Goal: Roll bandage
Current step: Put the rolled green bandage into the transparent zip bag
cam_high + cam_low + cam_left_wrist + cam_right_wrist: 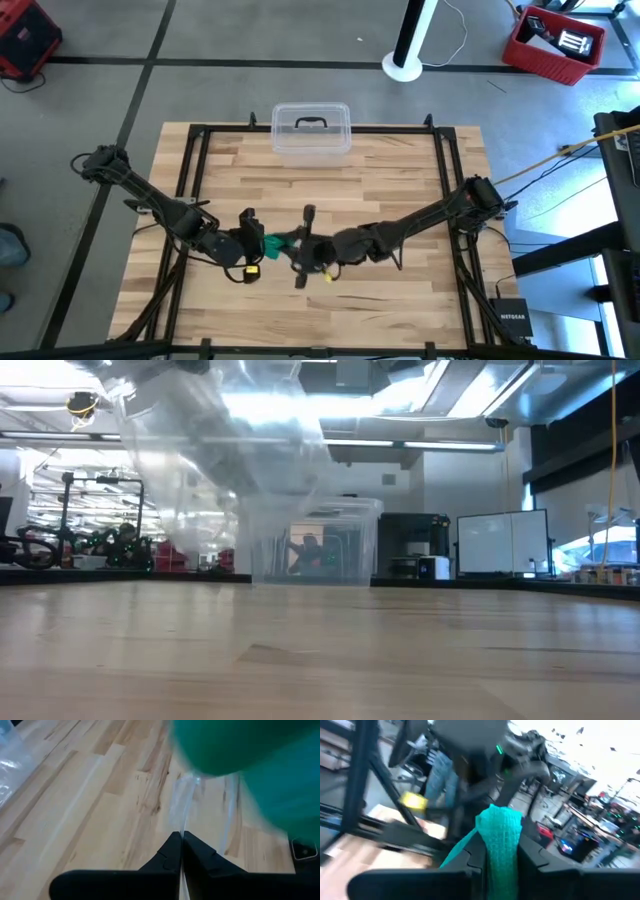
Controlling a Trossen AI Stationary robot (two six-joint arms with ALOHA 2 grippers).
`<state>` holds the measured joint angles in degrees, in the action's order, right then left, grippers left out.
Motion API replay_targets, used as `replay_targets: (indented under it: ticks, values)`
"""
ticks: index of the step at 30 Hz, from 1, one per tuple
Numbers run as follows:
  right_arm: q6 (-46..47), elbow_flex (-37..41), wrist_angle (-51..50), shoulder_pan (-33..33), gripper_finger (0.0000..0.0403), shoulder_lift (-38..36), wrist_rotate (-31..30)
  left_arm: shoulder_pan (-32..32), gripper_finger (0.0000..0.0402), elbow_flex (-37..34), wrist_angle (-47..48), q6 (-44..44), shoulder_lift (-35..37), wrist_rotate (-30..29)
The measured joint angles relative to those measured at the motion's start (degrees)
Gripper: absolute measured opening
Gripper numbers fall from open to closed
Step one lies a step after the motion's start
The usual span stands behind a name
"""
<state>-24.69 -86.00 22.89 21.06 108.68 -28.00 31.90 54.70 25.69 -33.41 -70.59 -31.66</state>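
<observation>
Both arms met near the middle of the wooden table [400, 170], slightly toward its front edge, with the teal bandage [278, 241] bunched in the right gripper, clear of the boards. The right gripper [500, 857] had its two dark fingers [470, 857] closed against a thick fold of the teal fabric, which stood up between them; held that way, the strip was loose, not kept taut so that turns could be laid on evenly. The left gripper [181, 851] showed its fingertips pressed together on a thin clear film (probably the plastic wrapper, though its outline was hard to follow), while a blurred mass of teal hung just beyond them; whether that gripper also pinched the bandage itself could not be told. Meeting so close left little room between the arms, which would suit rolling but leave scant margin before the wrists crowded each other. Behind them stood a clear lidded box [311, 130] at the far edge, well apart from the work, and the black frame [190, 160] ran round the table's border. Open boards lay to the front and on both sides, so there seemed room to draw the strip sideways; the nearest limit was the front edge.
</observation>
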Motion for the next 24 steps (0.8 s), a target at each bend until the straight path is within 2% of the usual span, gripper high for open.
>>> replay_targets:
  ticks: [17, 24]
  values:
    - [2.1, -0.1, 0.9, 0.2, 0.006, 2.4, -1.1, -1.5, 0.0, -0.2, 1.4, -2.9, -0.1, -2.7]
    - [2.4, -0.1, -0.5, 1.5, 0.0057, 3.4, -5.8, -1.4, 0.0, -0.2, 3.0, -3.0, -0.1, -5.0]
